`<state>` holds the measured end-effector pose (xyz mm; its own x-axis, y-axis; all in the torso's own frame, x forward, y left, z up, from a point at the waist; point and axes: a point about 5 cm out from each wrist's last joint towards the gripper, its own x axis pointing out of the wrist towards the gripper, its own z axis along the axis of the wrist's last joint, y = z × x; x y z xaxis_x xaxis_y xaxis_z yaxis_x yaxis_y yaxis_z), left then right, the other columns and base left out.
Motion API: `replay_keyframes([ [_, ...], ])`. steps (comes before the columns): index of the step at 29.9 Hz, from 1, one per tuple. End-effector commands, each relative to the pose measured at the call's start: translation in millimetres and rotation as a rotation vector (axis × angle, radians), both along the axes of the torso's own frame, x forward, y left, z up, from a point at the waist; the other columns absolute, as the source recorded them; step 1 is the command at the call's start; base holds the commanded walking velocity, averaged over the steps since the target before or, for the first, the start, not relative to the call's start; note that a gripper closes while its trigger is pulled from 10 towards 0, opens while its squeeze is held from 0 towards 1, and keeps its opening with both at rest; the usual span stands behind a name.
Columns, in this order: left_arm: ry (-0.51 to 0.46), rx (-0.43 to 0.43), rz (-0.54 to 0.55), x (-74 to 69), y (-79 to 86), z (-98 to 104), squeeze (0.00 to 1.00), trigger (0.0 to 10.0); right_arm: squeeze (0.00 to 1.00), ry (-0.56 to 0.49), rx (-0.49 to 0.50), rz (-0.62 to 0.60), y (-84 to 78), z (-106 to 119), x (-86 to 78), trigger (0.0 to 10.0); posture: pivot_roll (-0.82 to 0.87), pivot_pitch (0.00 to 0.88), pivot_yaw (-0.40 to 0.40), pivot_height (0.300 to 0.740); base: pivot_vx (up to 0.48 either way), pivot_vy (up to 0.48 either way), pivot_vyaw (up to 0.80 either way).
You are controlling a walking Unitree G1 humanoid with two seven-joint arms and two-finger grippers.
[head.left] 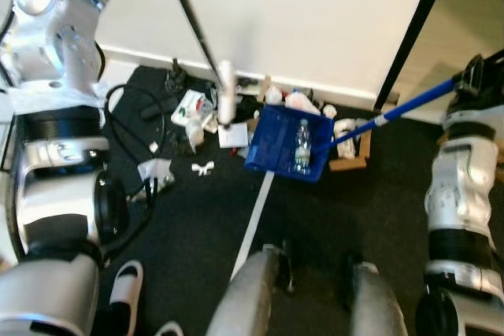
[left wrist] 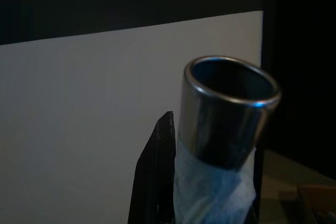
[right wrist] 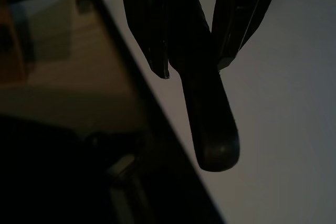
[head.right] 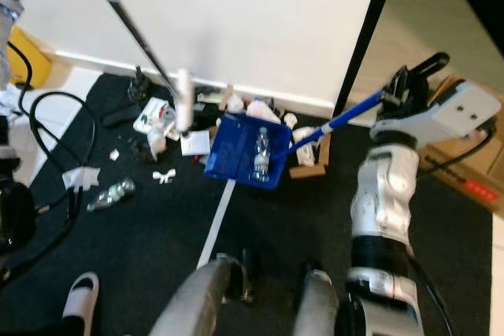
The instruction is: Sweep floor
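the right gripper is clamped on the blue dustpan handle, the pan on the dark floor with a bottle inside; the left gripper grips the broom pole beside the litter by the wall

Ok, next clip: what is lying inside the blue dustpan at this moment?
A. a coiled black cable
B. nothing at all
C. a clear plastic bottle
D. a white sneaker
C: a clear plastic bottle lies in the blue dustpan, which the right pincer holds by its long blue handle near the litter along the wall.
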<state>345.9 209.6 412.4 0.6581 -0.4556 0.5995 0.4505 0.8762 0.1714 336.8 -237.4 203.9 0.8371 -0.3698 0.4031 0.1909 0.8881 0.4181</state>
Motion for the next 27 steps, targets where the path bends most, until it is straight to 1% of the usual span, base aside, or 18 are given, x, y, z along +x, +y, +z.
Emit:
replay_keyframes([
  [1, -0.084, 0.009, -0.04, -23.3, 7.6, 27.3, 0.0, 10.0, 0.0, -0.027, 0.037, 0.019, 6.9, 0.7, 2.4, 10.0, 0.09, 0.162, 0.181, 0.74, 0.0, 0.0, 0.0],
  [2, -0.069, 0.049, -0.03, -26.3, 8.1, 25.4, 0.0, 10.0, 0.0, -0.023, 0.041, 0.022, 8.5, 0.4, 3.9, 10.0, 0.1, 0.157, 0.179, 0.74, 0.0, 0.0, 0.0],
  [3, -0.069, 0.049, -0.03, -26.3, 8.1, 25.4, 0.0, 10.0, 0.0, -0.023, 0.041, 0.022, 8.5, 0.4, 3.9, 10.0, 0.1, 0.157, 0.179, 0.74, 0.0, 0.0, 0.0],
  [4, -0.05, 0.082, -0.02, -27.9, 8.6, 21.8, 0.0, 10.0, 0.0, -0.02, 0.043, 0.025, 9.8, 0.4, 5.0, 10.0, 0.1, 0.157, 0.179, 0.74, 0.0, 0.0, 0.0],
  [5, 0.022, 0.133, 0.022, -26.7, 10.9, 3.8, 0.0, 10.0, 0.0, -0.011, 0.038, 0.026, 10.9, 0.6, 7.0, 10.0, 0.11, 0.154, 0.168, 0.74, 0.0, 0.0, 0.0],
  [6, 0.022, 0.133, 0.022, -26.7, 10.9, 3.8, 0.0, 10.0, 0.0, -0.011, 0.038, 0.026, 10.9, 0.6, 7.0, 10.0, 0.11, 0.154, 0.168, 0.74, 0.0, 0.0, 0.0],
  [7, 0.142, 0.151, 0.085, -21.4, 16.8, -26.6, 0.0, 10.0, 0.0, -0.007, 0.037, 0.026, 10.9, 1.8, 8.9, 10.0, 0.11, 0.155, 0.16, 0.74, 0.0, 0.0, 0.0],
  [8, 0.196, 0.165, 0.142, -18.4, 20.2, -45.5, 0.0, 10.0, 0.0, -0.009, 0.035, 0.027, 10.2, 3.5, 9.6, 10.0, 0.11, 0.155, 0.147, 0.74, 0.0, 0.0, 0.0],
  [9, 0.228, 0.176, 0.179, -17.1, 22.3, -57.4, 0.0, 10.0, 0.0, -0.011, 0.034, 0.027, 9.5, 4.7, 10.0, 10.0, 0.11, 0.155, 0.147, 0.74, 0.0, 0.0, 0.0],
  [10, 0.241, 0.183, 0.2, -16.6, 23.3, -63.3, 0.0, 10.0, 0.0, -0.012, 0.033, 0.027, 9.2, 5.3, 10.2, 10.0, 0.11, 0.155, 0.147, 0.74, 0.0, 0.0, 0.0],
  [12, 0.241, 0.183, 0.2, -16.6, 23.3, -63.3, 0.0, 10.0, 0.0, -0.012, 0.033, 0.027, 9.2, 5.3, 10.2, 10.0, 0.11, 0.155, 0.147, 0.74, 0.0, 0.0, 0.0],
  [14, 0.366, 0.161, 0.283, -14.2, 28.1, -101.1, 0.0, 10.0, 0.0, -0.03, 0.018, 0.015, 6.3, 13.7, 12.1, 10.0, 0.1, 0.154, 0.125, 0.74, 0.0, 0.0, 0.0],
  [16, 0.457, 0.163, 0.374, -16.7, 28.3, -129.4, 0.0, 10.0, 0.0, -0.054, -0.006, 0.003, 3.9, 23.4, 14.3, 10.0, 0.1, 0.151, 0.114, 0.74, 0.0, 0.0, 0.0],
  [18, 0.472, 0.165, 0.393, -18.0, 26.8, -134.3, 0.0, 10.0, 0.0, -0.061, -0.013, 0.001, 3.0, 26.2, 14.9, 10.0, 0.1, 0.148, 0.11, 0.74, 0.0, 0.0, 0.0],
  [19, 0.492, 0.177, 0.473, -20.8, 24.7, -148.3, 0.0, 10.0, 0.0, -0.109, -0.013, -0.001, 1.4, 40.7, 16.4, 10.0, 0.1, 0.14, 0.099, 0.74, 0.0, 0.0, 0.0],
  [21, 0.5, 0.177, 0.503, -22.1, 24.0, -153.4, 0.0, 10.0, 0.0, -0.128, -0.01, -0.001, 0.7, 46.3, 16.9, 10.0, 0.1, 0.14, 0.099, 0.74, 0.0, 0.0, 0.0],
  [22, 0.497, 0.187, 0.511, -24.1, 22.0, -157.2, 0.0, 10.0, 0.0, -0.148, -0.001, -0.004, -0.5, 52.3, 17.7, 10.0, 0.1, 0.137, 0.097, 0.74, 0.0, 0.0, 0.0],
  [27, 0.473, 0.205, 0.496, -28.8, 16.4, -162.8, 0.0, 10.0, 0.0, -0.183, 0.039, -0.013, -4.4, 63.4, 20.1, 10.0, 0.1, 0.131, 0.096, 0.74, 0.0, 0.0, 0.0],
])
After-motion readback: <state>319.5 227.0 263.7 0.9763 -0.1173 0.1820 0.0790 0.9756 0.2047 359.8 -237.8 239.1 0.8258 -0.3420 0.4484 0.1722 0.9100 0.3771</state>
